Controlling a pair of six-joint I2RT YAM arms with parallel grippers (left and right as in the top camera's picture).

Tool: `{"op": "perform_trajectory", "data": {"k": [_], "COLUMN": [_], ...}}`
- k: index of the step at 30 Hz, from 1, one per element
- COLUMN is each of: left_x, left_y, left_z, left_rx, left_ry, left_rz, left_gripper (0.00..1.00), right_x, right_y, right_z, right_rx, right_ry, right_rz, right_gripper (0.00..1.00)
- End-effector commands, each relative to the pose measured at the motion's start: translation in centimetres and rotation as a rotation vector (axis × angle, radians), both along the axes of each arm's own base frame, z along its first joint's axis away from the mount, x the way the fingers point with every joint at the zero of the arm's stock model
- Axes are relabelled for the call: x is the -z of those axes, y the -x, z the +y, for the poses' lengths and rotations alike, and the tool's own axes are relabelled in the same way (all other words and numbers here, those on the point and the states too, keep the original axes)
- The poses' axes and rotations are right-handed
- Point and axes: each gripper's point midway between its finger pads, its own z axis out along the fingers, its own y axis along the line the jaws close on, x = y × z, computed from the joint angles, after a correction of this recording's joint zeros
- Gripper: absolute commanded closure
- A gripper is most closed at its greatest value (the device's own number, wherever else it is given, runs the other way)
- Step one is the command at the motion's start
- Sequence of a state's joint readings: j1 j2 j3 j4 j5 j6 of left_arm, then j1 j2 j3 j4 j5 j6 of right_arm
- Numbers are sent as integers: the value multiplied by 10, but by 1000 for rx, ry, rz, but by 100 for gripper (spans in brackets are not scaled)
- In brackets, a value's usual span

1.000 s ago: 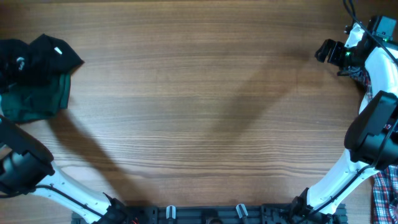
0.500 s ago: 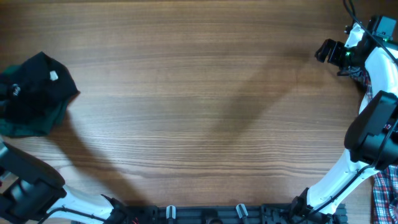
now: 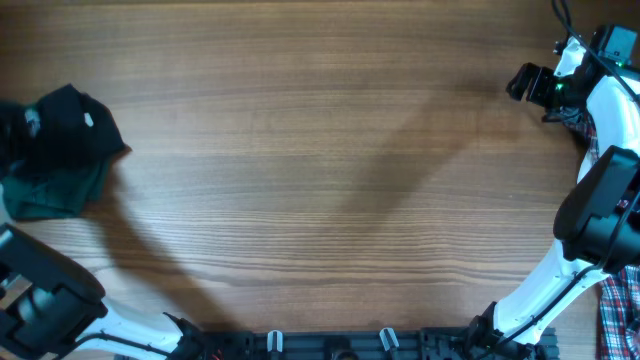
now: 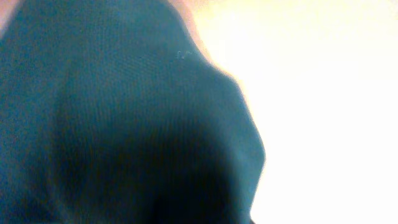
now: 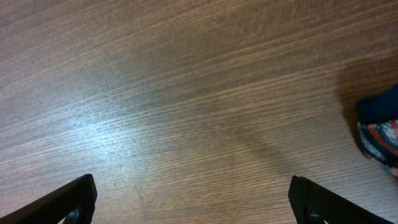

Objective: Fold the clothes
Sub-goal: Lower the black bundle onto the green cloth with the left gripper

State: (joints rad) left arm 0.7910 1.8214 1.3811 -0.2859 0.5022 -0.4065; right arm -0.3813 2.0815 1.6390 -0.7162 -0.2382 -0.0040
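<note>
Shirt (image 3: 65,125), black and bunched, hangs from the left gripper at the table's (image 3: 320,180) left edge, above a green garment (image 3: 55,190). Right gripper (image 5: 199,202) hangs over the wood, fingers wide apart. Fabric fills the left wrist view, and the left gripper is closed on the shirt.

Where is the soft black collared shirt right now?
Overhead, the black collared shirt hangs bunched from the left gripper at the wooden table's far left edge, above a dark green garment.

Both the left arm (image 3: 112,318) and right arm (image 3: 606,102) have white curved links and bulky black joints. The right carries a thin black cable (image 3: 561,14), a green light (image 3: 556,88) and black fingers (image 5: 71,199).
</note>
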Motion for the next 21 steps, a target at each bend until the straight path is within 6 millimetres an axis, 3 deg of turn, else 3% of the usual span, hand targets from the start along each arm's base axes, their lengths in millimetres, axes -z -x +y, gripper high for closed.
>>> {"op": "perform_trajectory", "data": {"k": [1,3,4,8,9,14,21], "left_x": [-119,-162,-172,-68,-51,-1,54], "left_y": [-65,-75,-77,-60,-50,-9,32], "left_z": [-55,-60,-48,-12,-3,23,26], "left_rx": [211,220,130,-3,-24,-98,-150], "left_ry": [-82,-159,-175,-98,-79,-47,37], "left_rz": [-435,-589,-623,-301,-274,-231,-122], "left_gripper": [96,96,96,96,96,96,96], "right_x": [-11,-11,-11,-11,-11,-11,-11], "right_y": [-3,-3,-3,-3,-3,-3,-3], "right_z": [-1,-1,-1,-1,-1,-1,-1], "right_rx": [5,5,5,5,5,5,5], "right_ry": [10,10,10,10,10,10,10], "right_rz": [-24,-24,-24,-24,-24,-24,-24], "right_gripper": [0,0,0,0,0,0,0]}}
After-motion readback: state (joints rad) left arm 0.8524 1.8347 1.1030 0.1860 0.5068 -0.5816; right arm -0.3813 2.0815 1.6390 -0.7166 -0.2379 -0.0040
